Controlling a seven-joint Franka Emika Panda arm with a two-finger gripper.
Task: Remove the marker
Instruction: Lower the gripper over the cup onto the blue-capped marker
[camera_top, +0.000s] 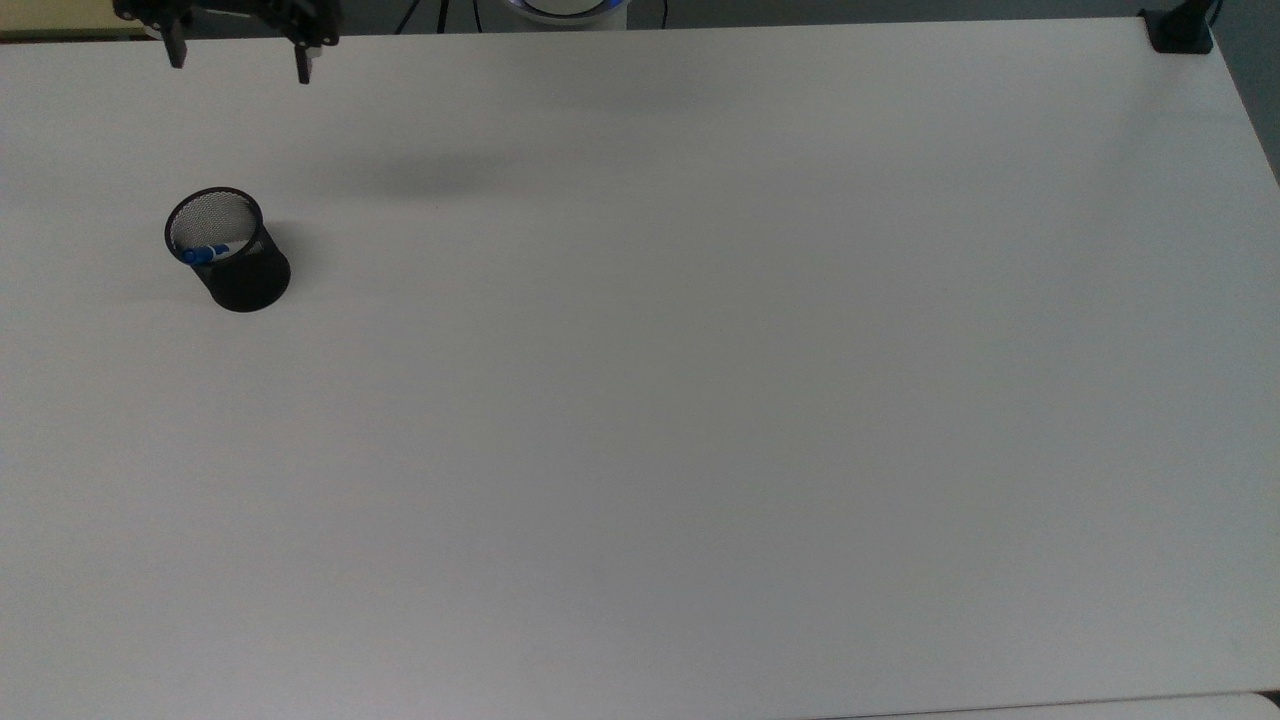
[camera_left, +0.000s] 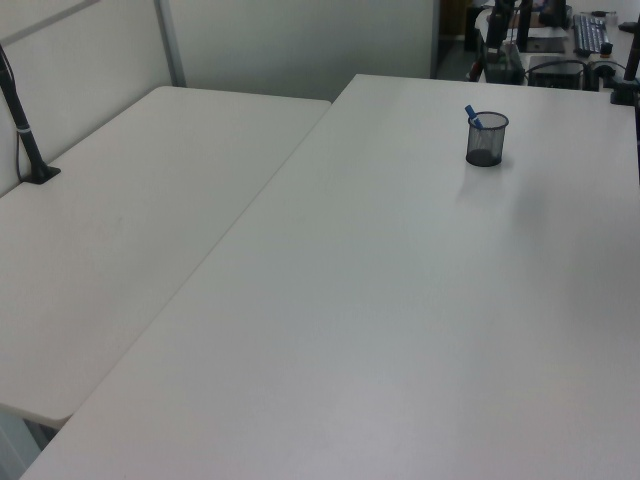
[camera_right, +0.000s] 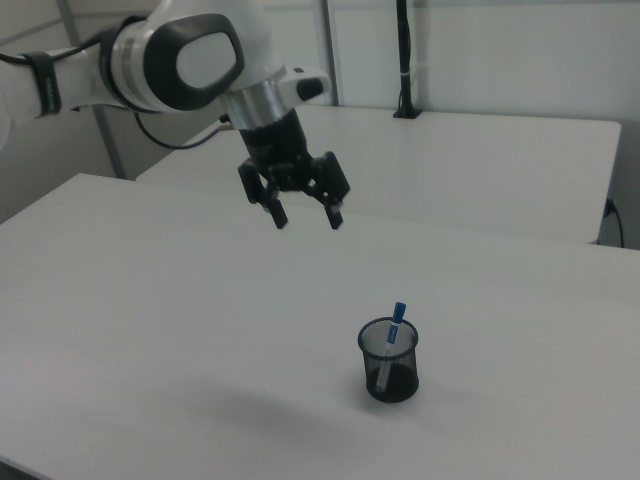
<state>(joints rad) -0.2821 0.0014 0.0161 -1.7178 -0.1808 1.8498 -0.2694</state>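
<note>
A black wire-mesh cylindrical cup is standing upright on the wide white bench, and the slim white-barrelled marker with a blue cap is sitting inside it, leaning against the rim with the cap poking out above. In the top view the cup is lying toward nine o'clock, while the black two-finger hand is hovering at about eleven o'clock, well apart from the cup, its fingers spread wide and gripping nothing.
</note>
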